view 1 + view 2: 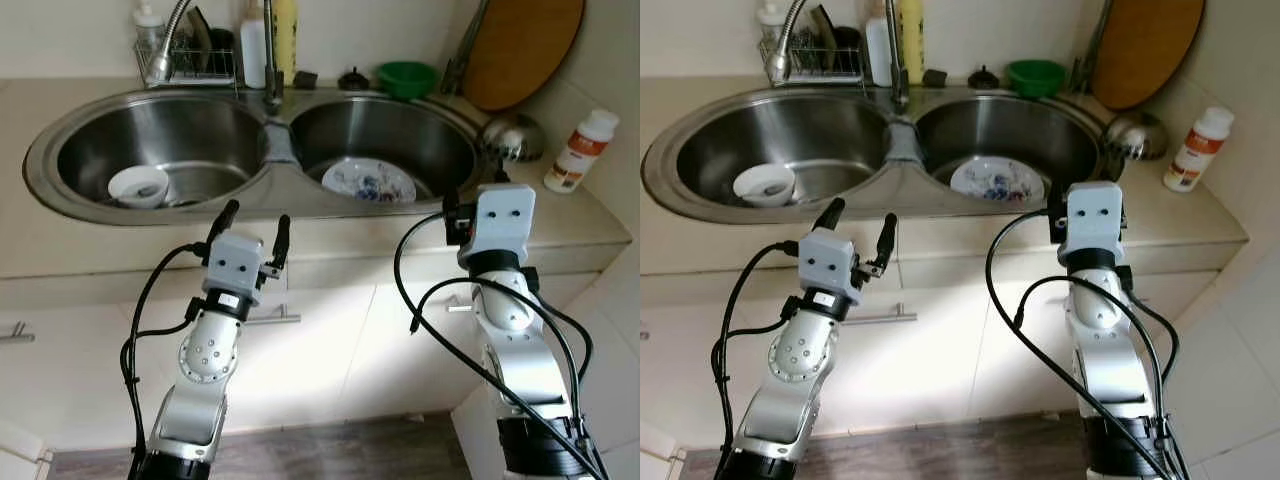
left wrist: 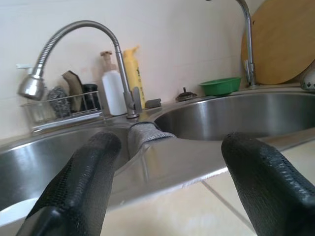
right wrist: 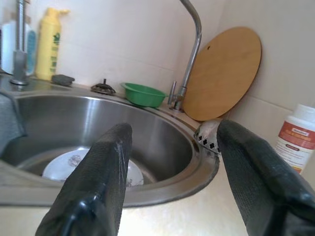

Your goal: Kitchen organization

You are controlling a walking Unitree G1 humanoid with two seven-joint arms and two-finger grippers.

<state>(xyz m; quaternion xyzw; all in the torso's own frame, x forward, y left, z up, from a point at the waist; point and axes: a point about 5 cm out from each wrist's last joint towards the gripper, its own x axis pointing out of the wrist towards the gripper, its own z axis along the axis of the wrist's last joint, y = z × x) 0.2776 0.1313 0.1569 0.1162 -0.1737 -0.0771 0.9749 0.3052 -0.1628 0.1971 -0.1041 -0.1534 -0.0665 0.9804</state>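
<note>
Item: round white floral-patterned ceramic plate (image 1: 368,181) in the right steel sink basin (image 1: 440,140), likely rigid, slick and breakable; you take its rim with the empty, spread-fingered right gripper (image 3: 172,182), left gripper (image 1: 252,232) likewise spread and empty.

No legible text anywhere.

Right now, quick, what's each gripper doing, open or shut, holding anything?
Left gripper: open, holding nothing, at the counter edge before the steel double sink.
Right gripper: open, holding nothing, before the right basin.
</note>
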